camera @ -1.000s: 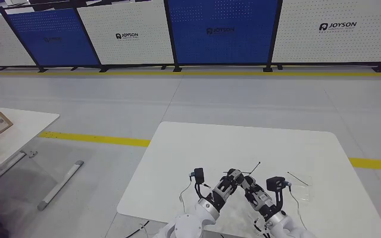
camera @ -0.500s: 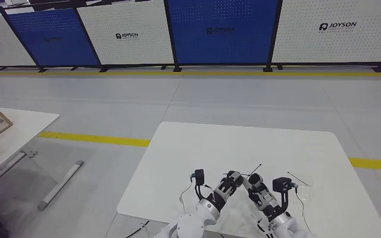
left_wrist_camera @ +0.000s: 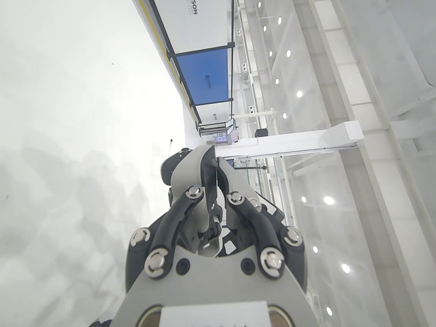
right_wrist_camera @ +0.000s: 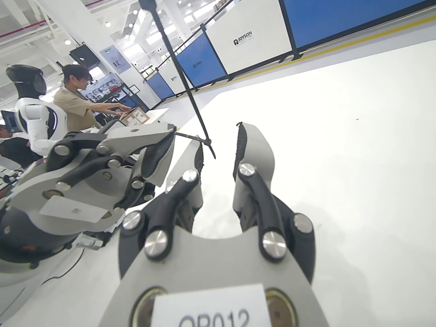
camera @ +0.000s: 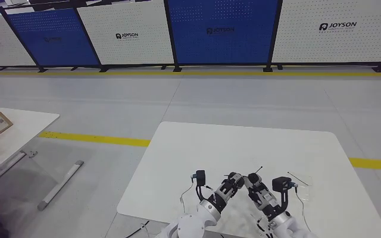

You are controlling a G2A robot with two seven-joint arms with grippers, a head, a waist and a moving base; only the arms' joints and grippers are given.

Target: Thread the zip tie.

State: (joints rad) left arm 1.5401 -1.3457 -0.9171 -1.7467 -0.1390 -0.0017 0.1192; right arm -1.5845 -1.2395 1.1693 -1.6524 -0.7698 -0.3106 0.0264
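A black zip tie [right_wrist_camera: 177,69] stands out over the white table [camera: 238,143], its square head at the far, raised end. My left gripper [left_wrist_camera: 214,163] is shut on the strap of another black zip tie, near its head. In the right wrist view that strap meets the long strap just in front of my right gripper [right_wrist_camera: 219,136]. The right gripper is open, with the tie's tip between its fingers and touching neither. In the top view the left gripper [camera: 237,177] and right gripper [camera: 252,178] sit side by side near the table's front edge, with the zip tie [camera: 256,170] pointing away from them.
A third black zip tie [camera: 297,177] lies on the table to the right of my arms. Beside it is a clear plastic bag [camera: 303,191]. The table's front edge runs just under both arms.
My right arm has shifted slightly to the right, away from the left gripper. The tie's far end has dropped a little. The left arm has barely moved.
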